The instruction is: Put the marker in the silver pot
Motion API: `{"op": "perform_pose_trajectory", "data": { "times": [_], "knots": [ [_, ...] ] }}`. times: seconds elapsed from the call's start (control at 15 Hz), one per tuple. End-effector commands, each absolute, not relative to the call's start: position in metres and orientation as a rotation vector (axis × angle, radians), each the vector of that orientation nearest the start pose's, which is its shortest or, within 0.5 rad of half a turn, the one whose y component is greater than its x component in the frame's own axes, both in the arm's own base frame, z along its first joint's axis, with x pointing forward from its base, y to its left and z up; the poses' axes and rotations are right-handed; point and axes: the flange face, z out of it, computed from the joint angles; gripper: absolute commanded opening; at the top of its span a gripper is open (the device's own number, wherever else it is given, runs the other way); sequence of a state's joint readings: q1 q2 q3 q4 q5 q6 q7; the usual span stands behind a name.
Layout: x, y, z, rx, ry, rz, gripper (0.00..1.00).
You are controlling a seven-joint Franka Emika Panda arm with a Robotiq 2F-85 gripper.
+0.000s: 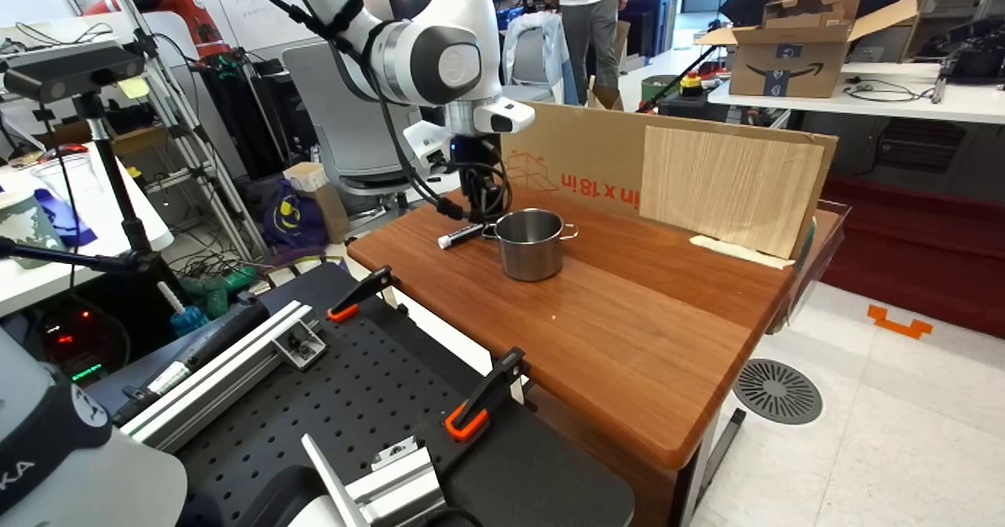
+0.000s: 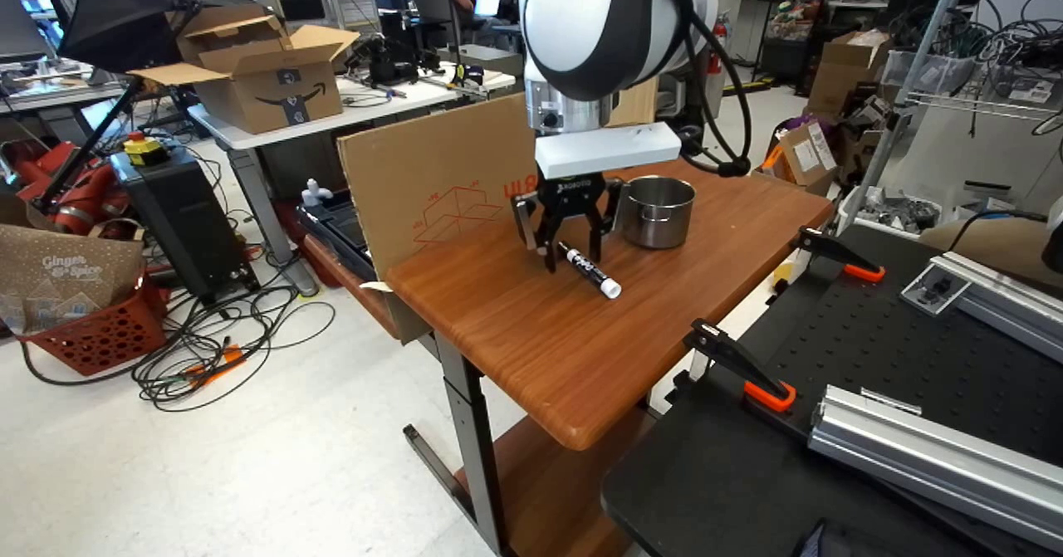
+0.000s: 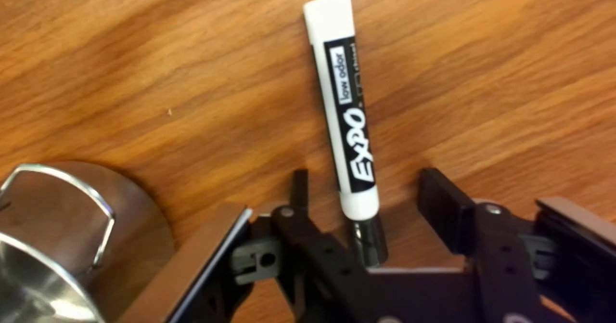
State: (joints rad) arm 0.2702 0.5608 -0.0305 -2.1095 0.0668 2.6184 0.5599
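Observation:
The marker [image 3: 340,101] is a white and black Expo pen lying on the wooden table. It also lies there in both exterior views [image 1: 460,236] [image 2: 594,273]. My gripper [image 3: 365,188] is open, with its fingers on either side of the marker's black-end part and a gap on both sides. In an exterior view the gripper [image 2: 573,256] is low over the table, pointing down. The silver pot [image 1: 531,257] stands upright close beside the gripper and marker. The wrist view shows part of the pot [image 3: 137,212] at lower left, with its wire handle; the rest is cut off.
The wooden table [image 1: 628,315] has a cardboard panel [image 1: 581,150] standing along one edge. Black clamps with orange pads [image 1: 487,393] sit at the edge of the black perforated board [image 1: 353,401] next to the table. Cables [image 1: 471,213] hang beside the gripper.

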Motion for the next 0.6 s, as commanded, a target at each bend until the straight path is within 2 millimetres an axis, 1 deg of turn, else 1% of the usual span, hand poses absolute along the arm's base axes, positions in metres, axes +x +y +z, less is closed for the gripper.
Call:
{"op": "perform_pose_trajectory", "data": {
  "times": [0.0, 0.27, 0.33, 0.4, 0.53],
  "knots": [
    [0.558, 0.137, 0.139, -3.113, 0.603, 0.06, 0.31],
    [0.556, 0.14, 0.151, -3.106, 0.586, 0.036, 0.01],
    [0.555, 0.141, 0.154, -3.104, 0.581, 0.029, 0.01],
    [0.553, 0.141, 0.16, -3.102, 0.576, 0.011, 0.05],
    [0.548, 0.142, 0.173, -3.099, 0.569, -0.037, 0.05]
  ]
}}
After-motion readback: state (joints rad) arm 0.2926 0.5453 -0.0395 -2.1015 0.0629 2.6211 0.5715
